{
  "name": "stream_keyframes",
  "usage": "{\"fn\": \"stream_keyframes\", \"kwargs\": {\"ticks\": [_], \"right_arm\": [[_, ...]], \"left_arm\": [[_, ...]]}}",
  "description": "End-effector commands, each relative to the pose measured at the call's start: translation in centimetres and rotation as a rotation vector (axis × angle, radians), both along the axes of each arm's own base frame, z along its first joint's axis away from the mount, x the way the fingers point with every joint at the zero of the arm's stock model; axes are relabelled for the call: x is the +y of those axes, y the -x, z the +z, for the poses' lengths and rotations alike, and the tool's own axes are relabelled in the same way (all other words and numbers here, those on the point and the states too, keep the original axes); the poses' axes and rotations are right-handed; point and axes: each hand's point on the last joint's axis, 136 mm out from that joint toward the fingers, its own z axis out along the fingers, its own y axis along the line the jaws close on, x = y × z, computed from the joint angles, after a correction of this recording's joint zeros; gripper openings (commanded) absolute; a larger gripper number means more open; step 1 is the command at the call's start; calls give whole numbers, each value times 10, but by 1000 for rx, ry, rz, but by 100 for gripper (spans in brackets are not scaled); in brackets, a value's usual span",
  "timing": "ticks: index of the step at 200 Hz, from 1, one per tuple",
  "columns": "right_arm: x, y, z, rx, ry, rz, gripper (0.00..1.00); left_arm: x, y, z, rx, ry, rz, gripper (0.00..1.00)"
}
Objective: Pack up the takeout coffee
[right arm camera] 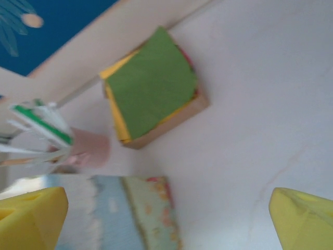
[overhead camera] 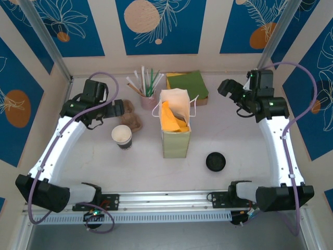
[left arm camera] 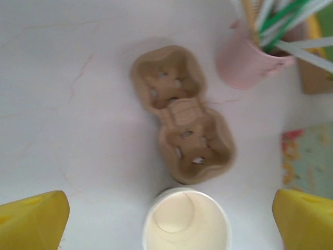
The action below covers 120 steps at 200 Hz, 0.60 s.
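Top camera hangs high above and behind the arm bases (overhead camera: pixel 88 195), looking down on the whole table (overhead camera: pixel 250 151) from far off. Left wrist camera sits close, peering straight down past its yellow fingertips (left arm camera: pixel 31 221) at the white cup (left arm camera: pixel 186 221) and cardboard carrier (left arm camera: pixel 182 114); right wrist camera, just as near, tilts toward the back wall (right arm camera: pixel 78 47) over the green napkins (right arm camera: pixel 153 86). Both wrist views catch the pink straw cup (left arm camera: pixel 244 65) and the patterned side of the bag (left arm camera: pixel 307 156).

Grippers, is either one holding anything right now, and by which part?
Nothing is held. The left gripper and right gripper are both open, and the cup stands free on the table.
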Motion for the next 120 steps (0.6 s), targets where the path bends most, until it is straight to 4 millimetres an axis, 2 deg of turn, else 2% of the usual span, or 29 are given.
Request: {"fn": "stream_keyframes", "kwargs": {"ticks": [1, 28, 49, 96, 120], "right_arm": [[-25, -8, -30, -4, 139, -42, 99], [-49, -11, -78, 30, 257, -99, 99], [-62, -14, -105, 30, 326, -116, 99], [-73, -25, -161, 53, 394, -75, 99], [-71, -33, -183, 76, 394, -56, 99]], "left_arm": [[36, -13, -2, -99, -49, 140, 100], [71, -22, -32, -101, -100, 239, 100], [93, -28, -53, -92, -132, 295, 100], [134, -36, -98, -82, -183, 395, 100], [140, -45, -118, -114, -206, 362, 100]]}}
